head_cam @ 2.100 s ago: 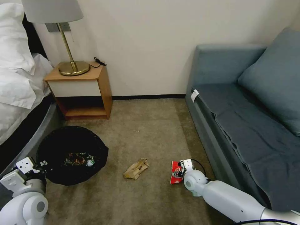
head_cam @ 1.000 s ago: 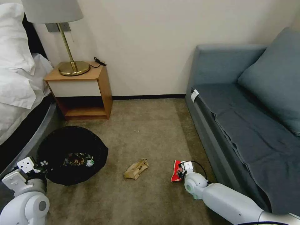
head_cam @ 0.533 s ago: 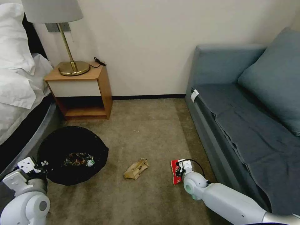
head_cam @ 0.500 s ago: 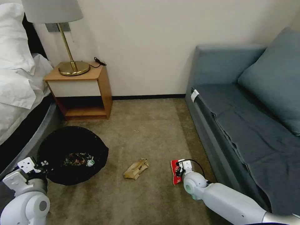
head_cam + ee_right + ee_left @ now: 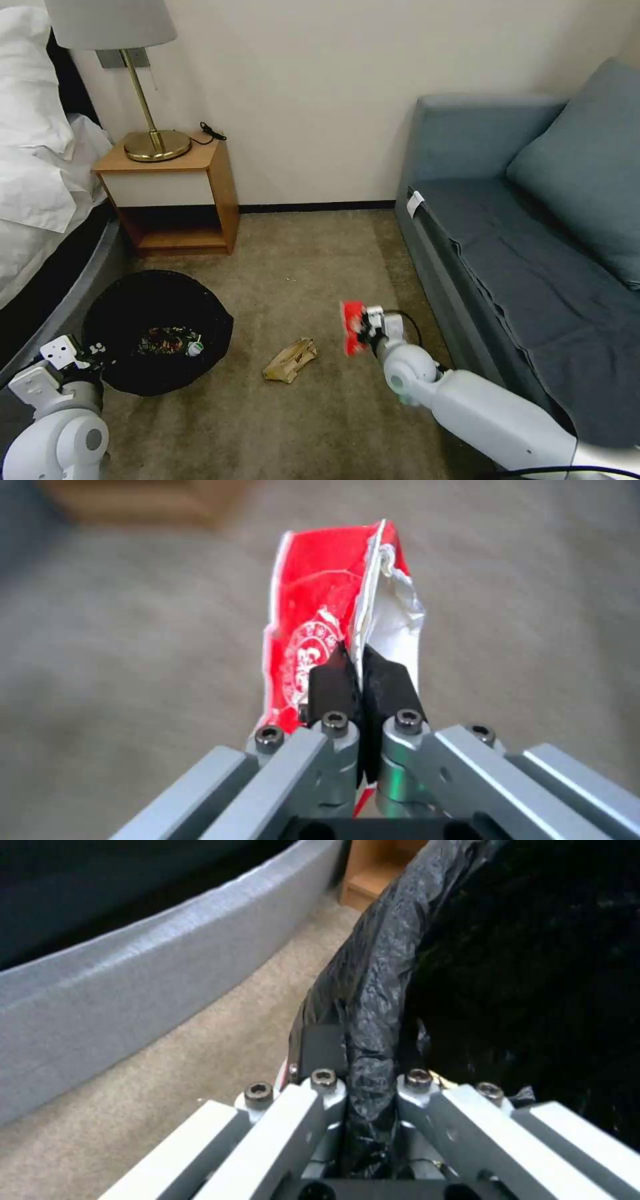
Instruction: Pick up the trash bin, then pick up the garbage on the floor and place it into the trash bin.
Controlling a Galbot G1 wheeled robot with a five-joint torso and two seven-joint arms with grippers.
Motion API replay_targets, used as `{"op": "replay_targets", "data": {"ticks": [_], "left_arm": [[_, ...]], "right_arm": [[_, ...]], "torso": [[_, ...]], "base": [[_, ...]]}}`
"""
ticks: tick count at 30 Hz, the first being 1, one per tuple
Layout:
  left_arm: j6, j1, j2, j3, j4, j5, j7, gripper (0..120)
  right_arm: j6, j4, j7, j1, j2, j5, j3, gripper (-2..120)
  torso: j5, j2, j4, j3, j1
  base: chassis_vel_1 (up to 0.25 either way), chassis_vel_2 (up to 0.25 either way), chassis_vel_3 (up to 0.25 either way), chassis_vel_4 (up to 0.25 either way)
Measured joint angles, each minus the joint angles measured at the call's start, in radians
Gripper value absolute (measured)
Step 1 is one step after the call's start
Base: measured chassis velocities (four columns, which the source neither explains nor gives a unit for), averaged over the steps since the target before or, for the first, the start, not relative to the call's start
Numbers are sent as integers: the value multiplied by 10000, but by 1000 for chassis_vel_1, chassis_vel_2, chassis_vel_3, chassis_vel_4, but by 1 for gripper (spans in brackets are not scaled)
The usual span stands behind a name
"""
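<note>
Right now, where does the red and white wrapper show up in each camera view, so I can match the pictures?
Head view: the red-white wrapper hangs clear of the carpet, pinched by the right gripper, right of the crumpled tan paper.
Right wrist view: the wrapper fills the centre, clamped between the black fingertips.
Left wrist view: it shows the left gripper shut on the trash bin rim instead.
Shared landmark: the tan carpet.

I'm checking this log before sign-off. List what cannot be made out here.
- Head view: the trash bin's white body, covered by its black bag.
- Head view: items inside the bin, too small.
- Head view: red-white wrapper, motion-blurred.
- Left wrist view: left gripper's inner pad, behind the bag.
</note>
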Motion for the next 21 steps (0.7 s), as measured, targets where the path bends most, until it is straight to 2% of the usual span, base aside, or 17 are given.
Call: {"op": "replay_targets", "data": {"ticks": [5,8,10,11,15,21], "left_arm": [[10,11,-33,117,0,62,-11,3],[27,32,-55,197,-2,93,-17,3],[37,35,-78,244,-7,120,-27,3],[37,35,-78,244,-7,120,-27,3],[52,34,-138,359,-24,178,-40,3],[66,25,-158,407,-52,193,-44,3]], "right_arm": [[27,1015,256,992,374,738,-625,0],[114,1409,585,2142,1171,1321,-1358,0],[154,1426,743,2776,1915,1530,-1820,0],[154,1426,743,2776,1915,1530,-1820,0],[203,1181,930,3471,3104,1714,-2695,0],[235,756,1045,3707,3676,1692,-3460,0]], "torso": [[-1,0,0,0,0],[-1,0,1,0,0],[0,0,1,1,0],[0,0,1,1,0],[-1,0,5,0,0],[0,0,2,0,0]], "base": [[0,0,0,0],[0,0,0,0],[0,0,0,0],[0,0,0,0],[0,0,0,0],[0,0,0,0]]}}
